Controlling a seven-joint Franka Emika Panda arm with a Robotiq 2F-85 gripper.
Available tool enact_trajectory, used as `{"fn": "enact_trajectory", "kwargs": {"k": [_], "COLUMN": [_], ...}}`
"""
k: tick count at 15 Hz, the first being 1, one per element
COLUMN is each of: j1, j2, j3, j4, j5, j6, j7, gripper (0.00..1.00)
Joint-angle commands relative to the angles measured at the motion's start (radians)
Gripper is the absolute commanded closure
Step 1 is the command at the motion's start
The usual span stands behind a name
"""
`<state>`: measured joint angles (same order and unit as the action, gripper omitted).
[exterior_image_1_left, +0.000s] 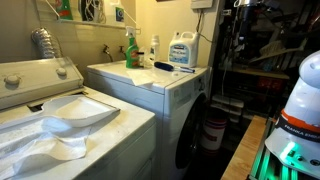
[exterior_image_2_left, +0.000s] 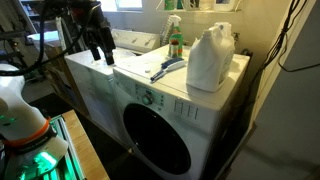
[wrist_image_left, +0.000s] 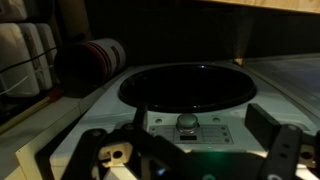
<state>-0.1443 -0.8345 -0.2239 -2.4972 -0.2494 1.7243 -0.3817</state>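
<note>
My gripper (exterior_image_2_left: 100, 45) is black and hangs in the air beside the far upper corner of the white front-load machine (exterior_image_2_left: 150, 100). In the wrist view its two fingers (wrist_image_left: 190, 160) stand wide apart with nothing between them. Past them I see the machine's dark round door (wrist_image_left: 190, 85) and a control panel with a round knob (wrist_image_left: 187, 123). The door also shows in an exterior view (exterior_image_2_left: 155, 140). The gripper touches nothing.
On the machine's top stand a white detergent jug (exterior_image_2_left: 208, 60), a green spray bottle (exterior_image_2_left: 174, 40) and a brush (exterior_image_2_left: 166, 68). A top-load washer (exterior_image_1_left: 60, 115) stands beside it. A paint can (exterior_image_1_left: 212, 130) sits on the floor. A white robot base with green light (exterior_image_2_left: 25, 125) is near.
</note>
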Motion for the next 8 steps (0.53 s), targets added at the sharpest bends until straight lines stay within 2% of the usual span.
{"fn": "enact_trajectory", "kwargs": {"k": [1, 8], "j1": [0.018, 0.142], "j2": [-0.002, 0.020], "j3": [-0.012, 0.082], "j4": [0.003, 0.022], "j5": [-0.009, 0.059], "j6": [-0.006, -0.010], "j7": [0.010, 0.021], "gripper": [0.00, 0.00]}}
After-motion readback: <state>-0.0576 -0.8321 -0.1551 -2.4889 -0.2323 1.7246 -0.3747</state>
